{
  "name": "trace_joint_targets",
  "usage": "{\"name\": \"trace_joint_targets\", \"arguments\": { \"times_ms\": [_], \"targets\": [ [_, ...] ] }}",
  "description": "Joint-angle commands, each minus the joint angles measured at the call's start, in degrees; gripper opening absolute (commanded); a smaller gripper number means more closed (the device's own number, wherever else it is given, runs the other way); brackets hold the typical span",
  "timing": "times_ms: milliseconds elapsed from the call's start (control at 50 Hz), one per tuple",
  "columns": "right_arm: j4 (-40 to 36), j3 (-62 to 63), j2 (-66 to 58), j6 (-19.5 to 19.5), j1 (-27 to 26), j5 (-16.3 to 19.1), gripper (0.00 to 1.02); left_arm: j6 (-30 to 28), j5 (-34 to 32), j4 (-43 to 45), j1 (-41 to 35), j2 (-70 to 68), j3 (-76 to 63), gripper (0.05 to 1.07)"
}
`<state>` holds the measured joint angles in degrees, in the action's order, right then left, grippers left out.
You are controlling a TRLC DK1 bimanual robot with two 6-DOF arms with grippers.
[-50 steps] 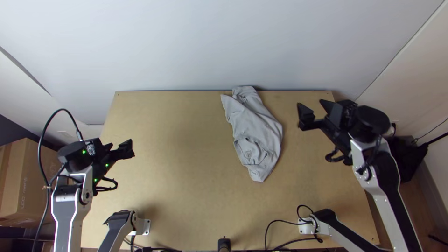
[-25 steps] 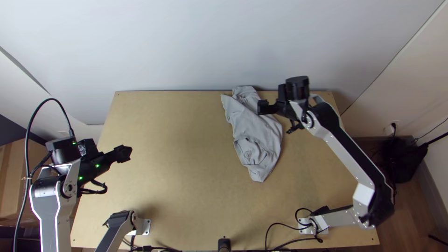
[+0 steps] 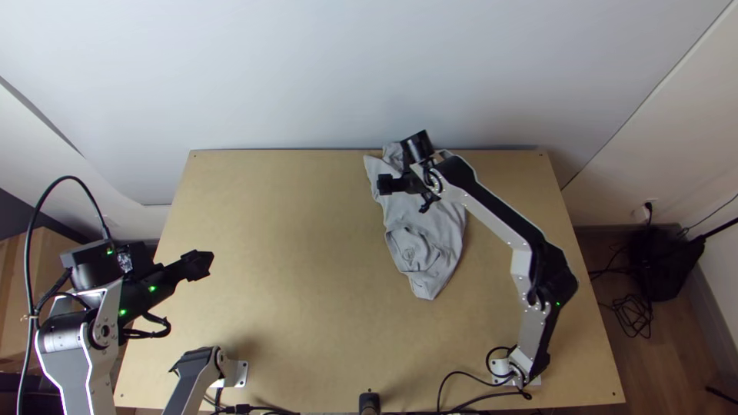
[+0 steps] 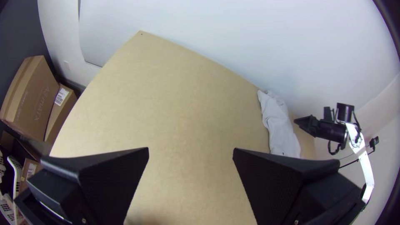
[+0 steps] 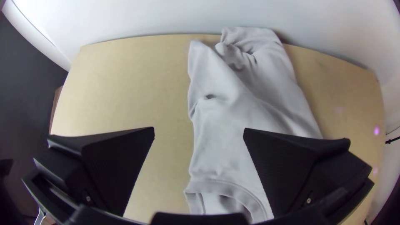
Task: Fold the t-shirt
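A grey t-shirt (image 3: 434,230) lies bunched in a long crumpled strip, right of the table's middle, its far end near the back edge. Over its upper part hovers my right gripper (image 3: 381,184). In the right wrist view, the right gripper (image 5: 199,133) is wide open, with the t-shirt (image 5: 233,112) below and a curved collar-like band towards the picture's bottom. My left gripper (image 3: 201,264) is above the table's left side, away from the cloth. The left wrist view has the left gripper (image 4: 191,152) open with nothing between its fingers, and the t-shirt (image 4: 278,125) far off.
The wooden table (image 3: 284,230) stretches bare to the left of the cloth. A white wall (image 3: 369,69) rises behind its back edge. Cables (image 3: 477,392) run along the near edge, and cardboard boxes (image 4: 33,96) stand on the floor beyond the left side.
My right gripper has swung left from the table's right side to above the t-shirt. The left gripper has shifted slightly left and nearer. The t-shirt lies as before.
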<state>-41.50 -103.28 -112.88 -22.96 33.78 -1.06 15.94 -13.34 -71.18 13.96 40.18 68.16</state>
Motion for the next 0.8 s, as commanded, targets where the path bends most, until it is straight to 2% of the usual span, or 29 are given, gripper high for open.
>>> {"name": "trace_joint_targets", "arguments": {
  "times_ms": [0, 280, 600, 700, 740, 780],
  "targets": [
    [-0.6, -4.0, -4.5, -1.4, 1.2, -0.3, 0.98, 1.0, -0.6, -0.3, 0.7, -0.9, 1.2, 1.03],
    [-0.5, -10.4, -14.7, -1.4, 1.6, -0.4, 0.97, 0.8, -0.6, 0.5, 0.9, -3.8, 1.2, 1.03],
    [-0.6, -16.9, -23.7, -1.2, 0.3, -5.0, 0.94, 0.8, -0.6, 0.4, 0.9, -5.0, 0.4, 1.03],
    [-0.6, -17.5, -25.3, -1.2, -0.1, -6.4, 0.81, 0.7, -0.6, 0.6, 0.9, -4.9, 0.3, 1.03],
    [-0.6, -17.5, -25.6, -1.2, -0.2, -7.6, 0.69, 0.7, -0.6, 0.8, 0.9, -4.9, 0.3, 1.03],
    [-0.6, -17.4, -25.6, -1.2, -0.2, -8.0, 0.53, 0.7, -0.6, 1.0, 0.9, -4.9, 0.3, 1.03]
  ]
}}
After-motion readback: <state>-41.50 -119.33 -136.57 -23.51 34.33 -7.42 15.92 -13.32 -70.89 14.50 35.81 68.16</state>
